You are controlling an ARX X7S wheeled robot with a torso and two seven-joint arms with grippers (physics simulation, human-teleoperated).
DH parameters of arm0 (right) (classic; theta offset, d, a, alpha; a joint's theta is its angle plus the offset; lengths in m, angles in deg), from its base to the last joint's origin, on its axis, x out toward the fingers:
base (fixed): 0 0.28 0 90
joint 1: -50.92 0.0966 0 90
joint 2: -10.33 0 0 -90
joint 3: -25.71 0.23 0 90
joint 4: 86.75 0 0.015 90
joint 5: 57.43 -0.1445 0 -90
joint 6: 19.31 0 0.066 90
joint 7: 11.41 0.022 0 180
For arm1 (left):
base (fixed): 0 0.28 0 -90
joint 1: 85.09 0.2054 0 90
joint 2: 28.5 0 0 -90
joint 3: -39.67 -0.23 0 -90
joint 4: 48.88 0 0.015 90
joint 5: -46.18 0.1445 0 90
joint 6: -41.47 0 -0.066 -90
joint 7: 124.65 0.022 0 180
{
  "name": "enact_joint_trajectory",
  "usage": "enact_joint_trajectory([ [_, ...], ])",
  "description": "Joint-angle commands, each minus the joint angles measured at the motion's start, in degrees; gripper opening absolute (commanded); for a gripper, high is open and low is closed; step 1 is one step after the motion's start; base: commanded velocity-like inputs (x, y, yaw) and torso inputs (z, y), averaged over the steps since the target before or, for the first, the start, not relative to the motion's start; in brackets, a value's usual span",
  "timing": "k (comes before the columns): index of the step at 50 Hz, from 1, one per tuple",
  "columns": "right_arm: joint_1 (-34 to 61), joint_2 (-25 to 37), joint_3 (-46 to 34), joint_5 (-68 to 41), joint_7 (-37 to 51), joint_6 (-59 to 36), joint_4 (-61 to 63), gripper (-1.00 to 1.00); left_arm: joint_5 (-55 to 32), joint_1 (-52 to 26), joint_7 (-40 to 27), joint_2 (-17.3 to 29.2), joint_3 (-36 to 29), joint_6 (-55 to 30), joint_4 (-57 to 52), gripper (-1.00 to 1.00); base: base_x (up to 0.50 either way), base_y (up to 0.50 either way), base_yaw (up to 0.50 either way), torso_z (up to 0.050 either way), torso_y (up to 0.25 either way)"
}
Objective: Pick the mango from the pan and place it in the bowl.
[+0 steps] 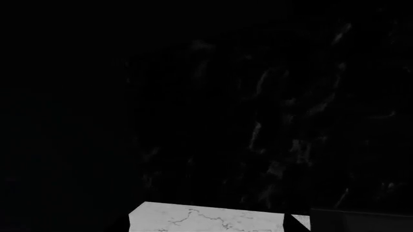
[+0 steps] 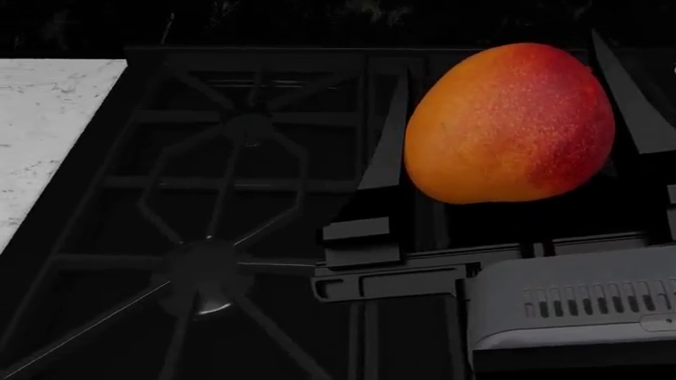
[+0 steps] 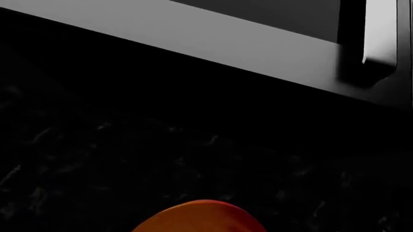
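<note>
While right jaws clamp smooth egg-shaped mango (image 2: 509, 124), left jaws unseen.

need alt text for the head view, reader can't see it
A mango, orange blushing red on its right side, is held up close to the camera between the dark jaws of the right gripper, whose grey wrist housing fills the lower right. Behind it lies a black stove grate, with a strip of white marble counter at the left edge.

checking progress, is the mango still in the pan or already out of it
Out. In the head view the mango sits up between the right gripper's dark fingers, above the stove grates. No pan or bowl shows in any view.
</note>
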Motion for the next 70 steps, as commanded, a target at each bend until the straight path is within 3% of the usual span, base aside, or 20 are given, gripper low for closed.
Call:
enact_joint_trajectory([
  [1, 1.3, -0.9, 0.7, 1.8, -0.9, -1.3, 0.4, -1.00, 0.4, 0.1, 0.8, -0.7, 1.3, -0.2, -0.1, 1.00, 0.00, 0.22, 0.00, 0.000, 0.000],
  [70, 2.7, 1.2, -1.6, -0.5, 0.1, 1.5, 0.3, -1.00, -0.7, 0.2, 0.0, 0.6, 0.0, -3.4, -3.0, 1.00, 0.00, 0.22, 0.00, 0.000, 0.000],
])
